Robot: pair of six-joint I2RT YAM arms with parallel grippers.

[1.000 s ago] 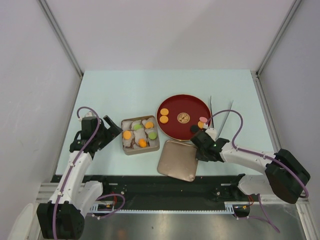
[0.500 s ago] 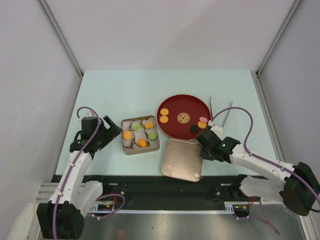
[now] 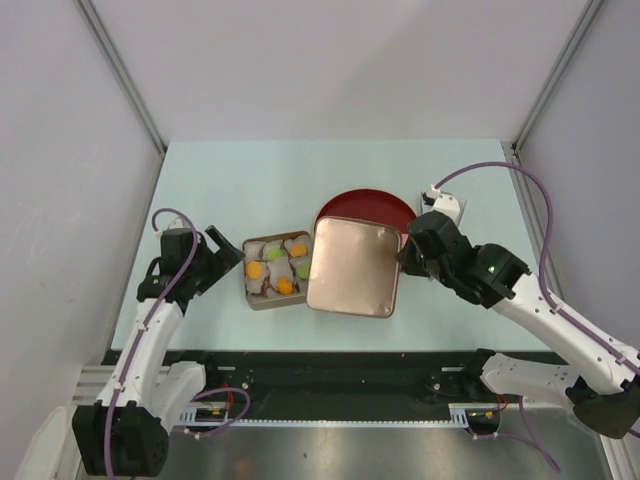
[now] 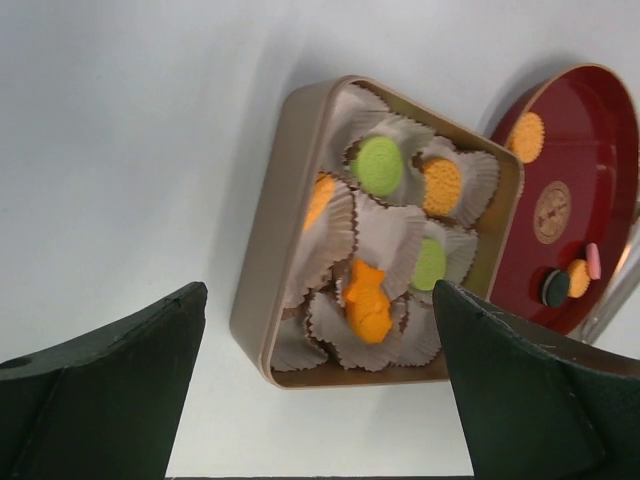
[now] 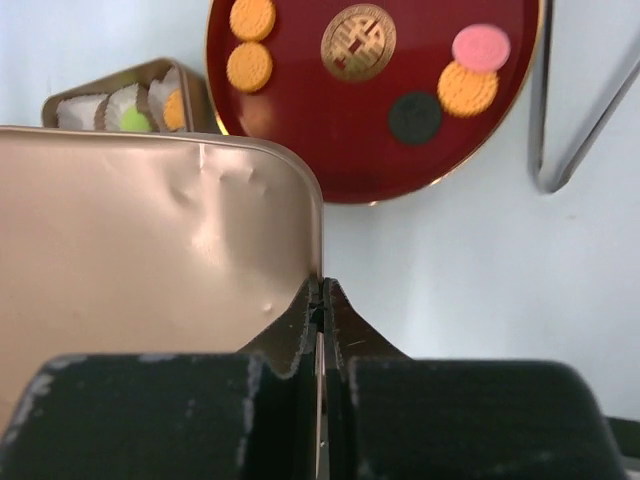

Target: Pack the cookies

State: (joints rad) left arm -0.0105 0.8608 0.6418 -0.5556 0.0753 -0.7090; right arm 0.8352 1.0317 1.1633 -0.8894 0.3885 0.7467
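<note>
overhead, the right gripper [image 3: 408, 258] is clenched on the 3 o'clock edge of the tan lid [image 3: 350, 268]. the lid hangs over the 6 o'clock half of the red plate [image 3: 365, 199] and the tin [image 3: 250, 297], hiding the tin's 3 o'clock side. cookies [image 4: 380, 166] sit in the tin's paper cups, some half buried in frills. five more lie on the plate, including a pink cookie [image 5: 481, 46] and a black cookie [image 5: 415, 117], visible only from the wrist cameras. the left gripper [image 4: 318, 290] gapes wide and empty at the tin's 9 o'clock.
</note>
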